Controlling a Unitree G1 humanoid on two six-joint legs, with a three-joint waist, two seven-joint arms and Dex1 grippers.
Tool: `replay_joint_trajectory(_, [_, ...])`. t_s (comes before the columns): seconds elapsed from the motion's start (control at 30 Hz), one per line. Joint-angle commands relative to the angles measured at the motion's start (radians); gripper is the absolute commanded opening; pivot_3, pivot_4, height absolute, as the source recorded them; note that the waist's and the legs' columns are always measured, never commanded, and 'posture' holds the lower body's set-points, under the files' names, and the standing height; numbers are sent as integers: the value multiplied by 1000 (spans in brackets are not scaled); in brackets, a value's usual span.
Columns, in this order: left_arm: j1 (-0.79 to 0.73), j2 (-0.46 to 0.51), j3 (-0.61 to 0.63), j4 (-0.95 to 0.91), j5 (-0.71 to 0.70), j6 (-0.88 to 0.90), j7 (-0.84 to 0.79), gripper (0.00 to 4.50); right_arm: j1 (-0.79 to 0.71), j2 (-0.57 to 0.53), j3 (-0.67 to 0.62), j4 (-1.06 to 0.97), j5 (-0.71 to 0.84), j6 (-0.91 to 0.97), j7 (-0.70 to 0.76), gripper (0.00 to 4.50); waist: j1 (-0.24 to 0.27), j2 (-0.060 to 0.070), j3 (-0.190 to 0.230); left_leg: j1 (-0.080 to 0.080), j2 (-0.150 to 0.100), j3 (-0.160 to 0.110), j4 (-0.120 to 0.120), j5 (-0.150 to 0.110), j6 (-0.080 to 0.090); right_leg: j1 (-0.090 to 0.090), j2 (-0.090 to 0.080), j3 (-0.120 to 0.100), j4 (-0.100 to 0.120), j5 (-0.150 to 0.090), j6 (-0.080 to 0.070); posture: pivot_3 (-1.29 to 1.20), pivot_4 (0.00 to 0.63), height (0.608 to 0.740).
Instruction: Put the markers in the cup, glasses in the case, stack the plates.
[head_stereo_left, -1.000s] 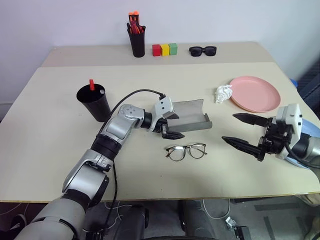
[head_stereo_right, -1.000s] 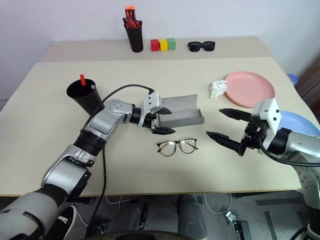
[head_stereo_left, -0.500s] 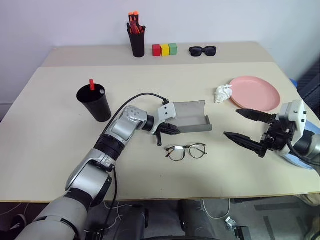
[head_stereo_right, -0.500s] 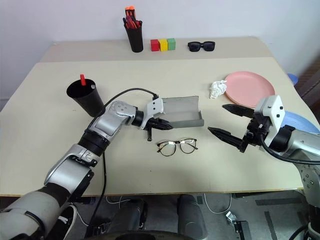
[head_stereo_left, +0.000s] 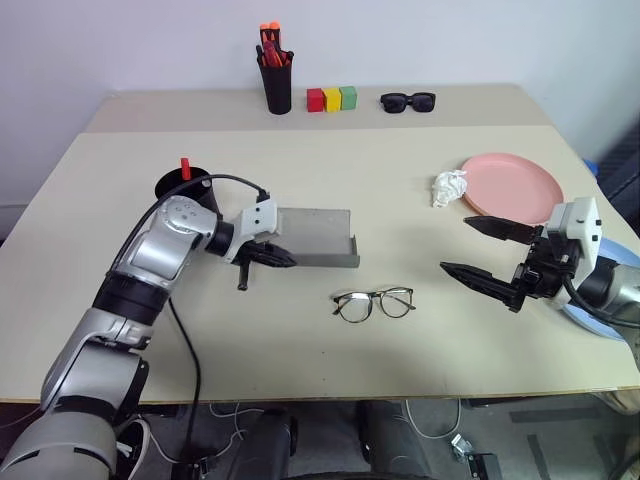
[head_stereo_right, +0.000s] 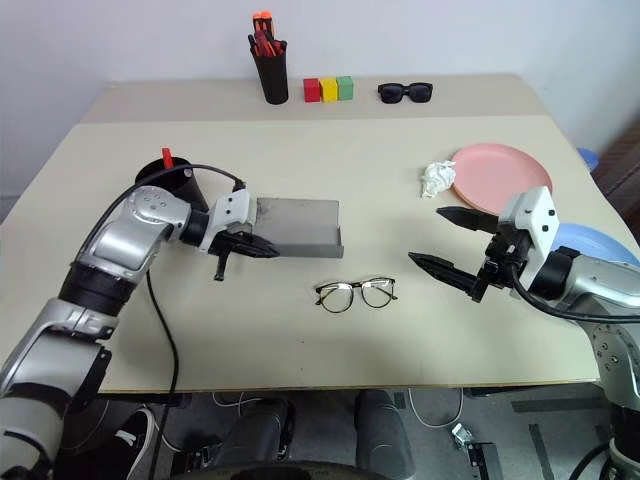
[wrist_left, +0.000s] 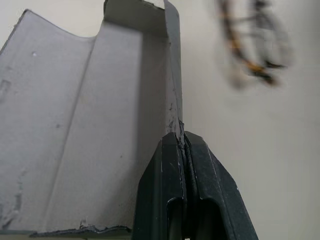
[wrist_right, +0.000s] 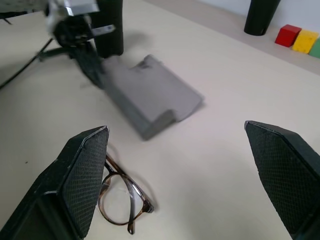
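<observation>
Grey felt wall of the case (head_stereo_left: 315, 235) pinched edge-on in the shut left tool (head_stereo_left: 268, 257), case lying open on the counter (head_stereo_left: 420, 160) beside the cup (head_stereo_left: 200, 192) and just behind the glasses (head_stereo_left: 373, 303). Right tool (head_stereo_left: 492, 256) spread wide and holding nothing, hovering just right of the glasses. Likely trouble: thin wall slipping or folding in the pinch, or the case tipping shut when dragged.

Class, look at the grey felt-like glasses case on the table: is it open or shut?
Open. The grey felt-like glasses case lies with its hollow inside exposed and empty; the left claw pinches its wall.
</observation>
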Motion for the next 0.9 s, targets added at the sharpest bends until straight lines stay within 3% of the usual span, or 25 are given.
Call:
replay_joint_trajectory(0.03, [50,39,25,-75,-34,-35,-46,61,-29,-10,-3,-6,8,-11,6,4454,-3,0,0,0,0,0,0,0,0,0,0,0,0,0,0,0,150,740])
replay_joint_trajectory(0.23, [93,46,25,-87,-9,-46,3,61,-47,-11,9,-1,5,-8,5,4454,-2,0,0,0,0,0,0,0,0,0,0,0,1,0,0,0,150,740])
replay_joint_trajectory(0.4, [80,-5,33,-44,12,-35,104,61,-48,-10,17,0,2,-12,12,4454,-2,0,0,1,0,0,0,0,0,0,0,0,0,0,0,0,150,740])
replay_joint_trajectory(0.77, [80,-30,12,-22,12,-88,69,61,-86,-6,51,3,-8,-16,13,4454,-3,0,0,1,0,0,0,0,0,0,0,0,1,0,0,0,150,740])
replay_joint_trajectory(0.87, [78,-38,18,-10,10,-90,74,840,-85,-7,54,-8,-6,-12,10,4454,-3,0,0,1,0,0,0,0,0,0,0,0,1,0,0,0,150,740])
replay_joint_trajectory(0.9, [78,-40,22,-8,13,-101,84,1340,-84,-8,56,-12,-6,-11,10,4454,-2,0,0,0,0,0,0,0,0,0,0,0,1,0,0,0,150,740])
